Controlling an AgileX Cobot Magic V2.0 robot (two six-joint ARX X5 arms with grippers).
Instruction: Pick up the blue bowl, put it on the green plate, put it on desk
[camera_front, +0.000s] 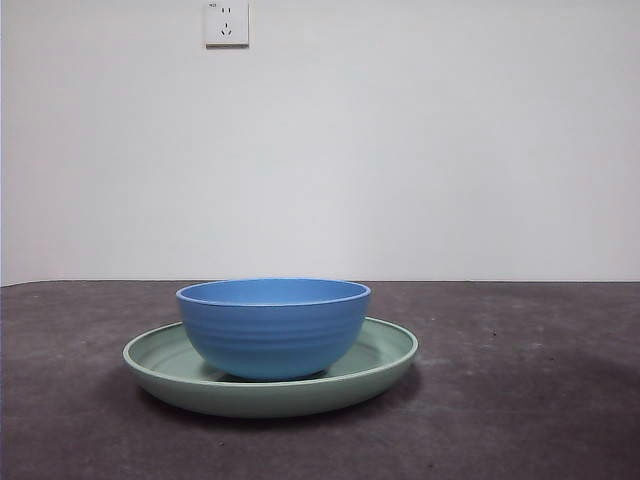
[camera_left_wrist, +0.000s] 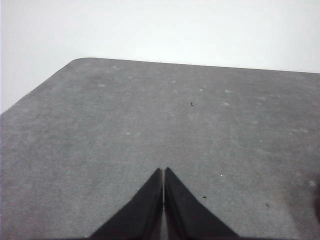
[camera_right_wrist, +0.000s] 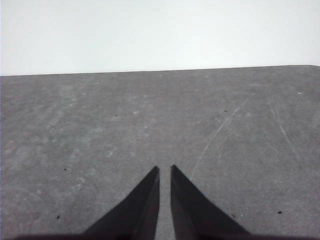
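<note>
The blue bowl (camera_front: 273, 327) stands upright in the middle of the green plate (camera_front: 390, 350), which lies flat on the dark grey desk (camera_front: 530, 400) in the front view. No arm shows in the front view. My left gripper (camera_left_wrist: 163, 172) hangs over bare desk (camera_left_wrist: 150, 125), its jaws pressed together and empty. My right gripper (camera_right_wrist: 165, 169) hangs over bare desk (camera_right_wrist: 125, 125), its jaws nearly together with a thin slit between them, holding nothing. Neither wrist view shows the bowl or the plate.
A white wall stands behind the desk with a power socket (camera_front: 227, 22) high up. The desk's far edge and a rounded corner (camera_left_wrist: 80, 60) show in the left wrist view. Light scratches (camera_right_wrist: 220, 130) mark the desk in the right wrist view.
</note>
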